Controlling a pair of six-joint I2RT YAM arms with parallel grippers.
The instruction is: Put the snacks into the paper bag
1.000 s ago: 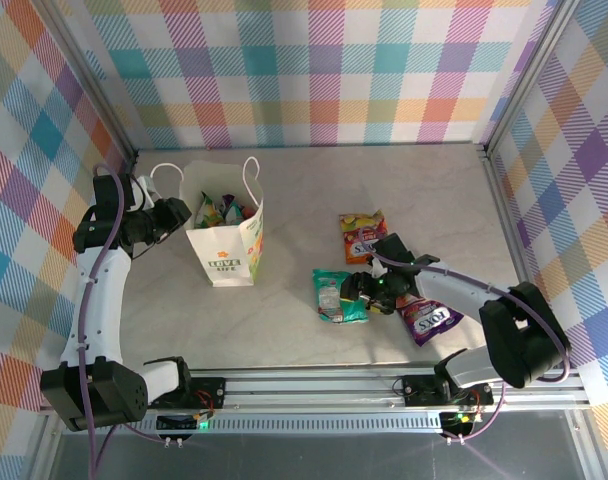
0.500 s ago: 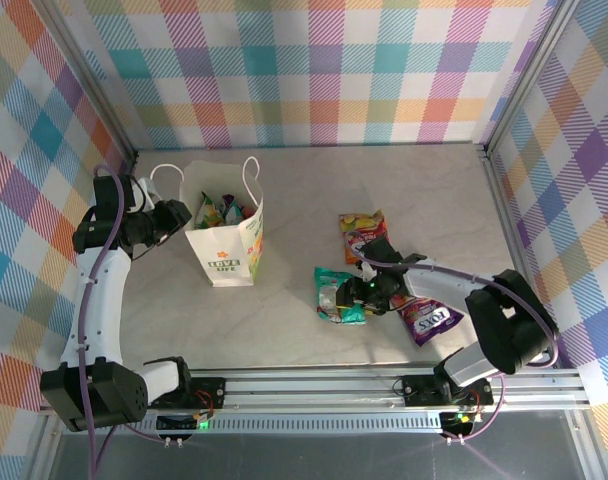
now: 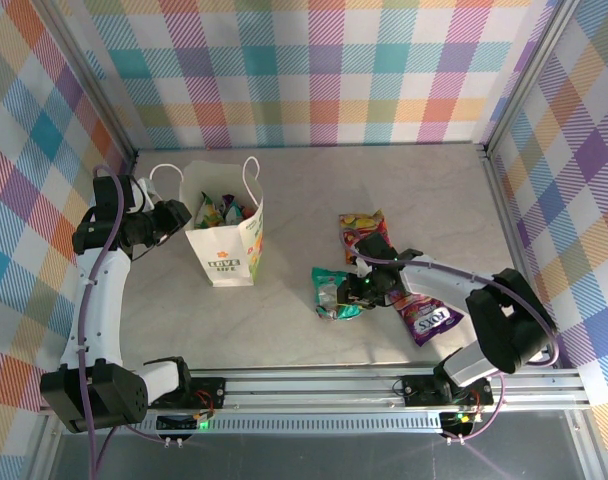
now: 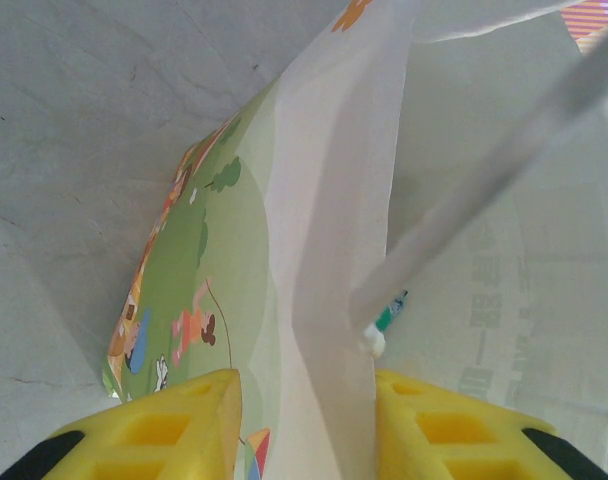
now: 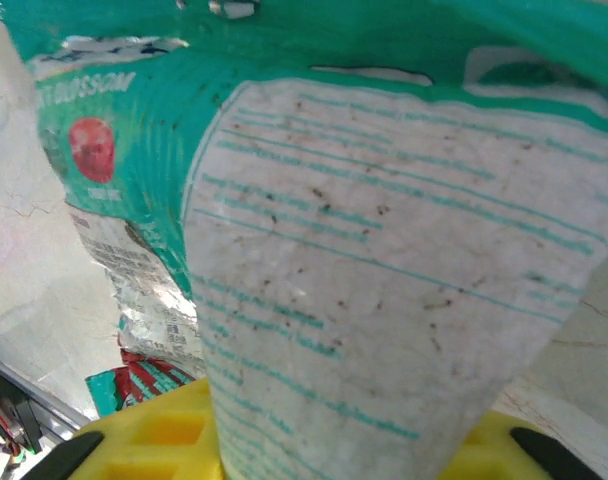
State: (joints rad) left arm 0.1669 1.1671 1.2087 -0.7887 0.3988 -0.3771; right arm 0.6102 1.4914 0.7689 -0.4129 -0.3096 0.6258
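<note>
Tipping threatens the bag, whose wall stands loose between the left gripper's jaws; any tug could topple it. Well to the bag's right, the right gripper clamps the green packet by one end, and the slick foil could slip free mid-carry.

The teal packet is showing the word "BLOSSOM" in pale letters beside a red fruit picture, the purple packet is carrying "FOXS" in white, and the paper bag is bearing green lettering too small to read.
</note>
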